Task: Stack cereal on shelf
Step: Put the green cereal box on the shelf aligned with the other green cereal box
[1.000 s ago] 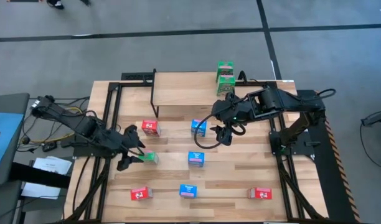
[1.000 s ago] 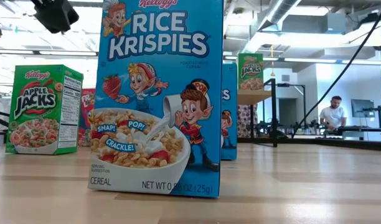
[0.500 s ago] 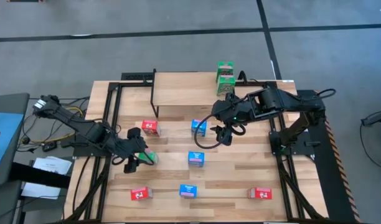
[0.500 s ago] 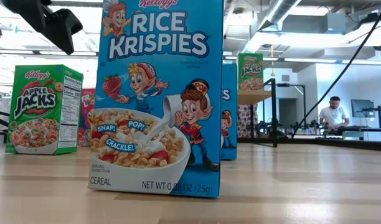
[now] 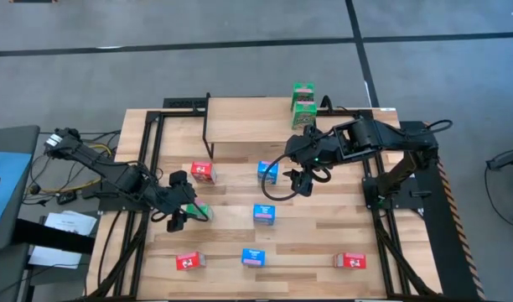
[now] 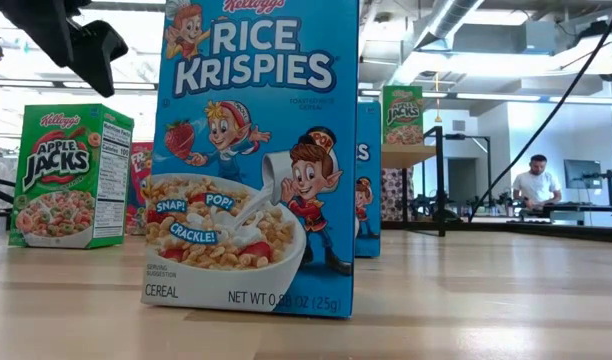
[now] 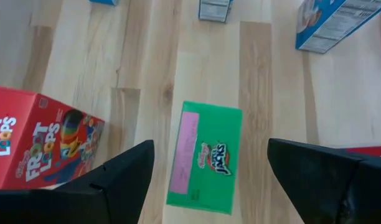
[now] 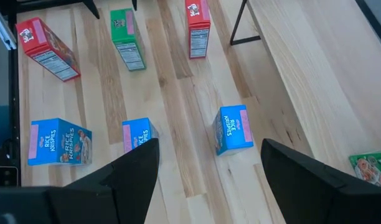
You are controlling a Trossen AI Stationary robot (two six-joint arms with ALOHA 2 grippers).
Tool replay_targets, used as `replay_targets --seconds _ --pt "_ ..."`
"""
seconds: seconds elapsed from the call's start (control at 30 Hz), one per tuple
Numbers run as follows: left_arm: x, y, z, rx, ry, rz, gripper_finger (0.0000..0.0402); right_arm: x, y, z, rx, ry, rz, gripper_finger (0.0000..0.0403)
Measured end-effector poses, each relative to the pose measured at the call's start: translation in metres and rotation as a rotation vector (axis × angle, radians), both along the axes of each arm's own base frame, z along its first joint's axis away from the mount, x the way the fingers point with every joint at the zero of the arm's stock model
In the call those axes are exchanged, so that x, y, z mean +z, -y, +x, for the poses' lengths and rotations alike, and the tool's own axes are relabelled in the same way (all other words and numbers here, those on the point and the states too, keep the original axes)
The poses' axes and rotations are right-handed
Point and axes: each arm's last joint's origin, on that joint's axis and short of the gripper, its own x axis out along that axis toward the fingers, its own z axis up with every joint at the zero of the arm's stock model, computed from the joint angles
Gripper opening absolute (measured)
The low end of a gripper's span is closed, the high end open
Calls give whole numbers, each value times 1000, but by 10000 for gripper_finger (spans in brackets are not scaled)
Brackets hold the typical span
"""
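With its fingers wide over the upright green box (image 7: 204, 155), the left claw (image 5: 187, 210) descended with it roughly centred between them.

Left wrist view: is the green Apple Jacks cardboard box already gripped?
No, the green Apple Jacks cardboard box stands free on the wooden tabletop, between the left tool's open fingers.

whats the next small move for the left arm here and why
Probably lower the left gripper straight down over the green cereal box and close on it. The wrist view shows the box standing on the table centred between the open fingers, not yet gripped. Two green boxes already sit on the shelf, so this one likely goes there next.
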Motion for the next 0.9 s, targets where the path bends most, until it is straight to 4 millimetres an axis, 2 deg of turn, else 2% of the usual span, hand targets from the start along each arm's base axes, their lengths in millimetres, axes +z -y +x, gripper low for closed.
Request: replay_targets --seconds 0.17,0.6,0.9 --pt "-2 0 2 2 -9 27 300 0 0 0 13 -2 -11 305" --pt "-25 10 20 -24 -124 91 300 0 0 0 17 -2 -15 305" --pt "-26 8 21 -12 -132 97 300 0 0 0 17 -2 -16 305"
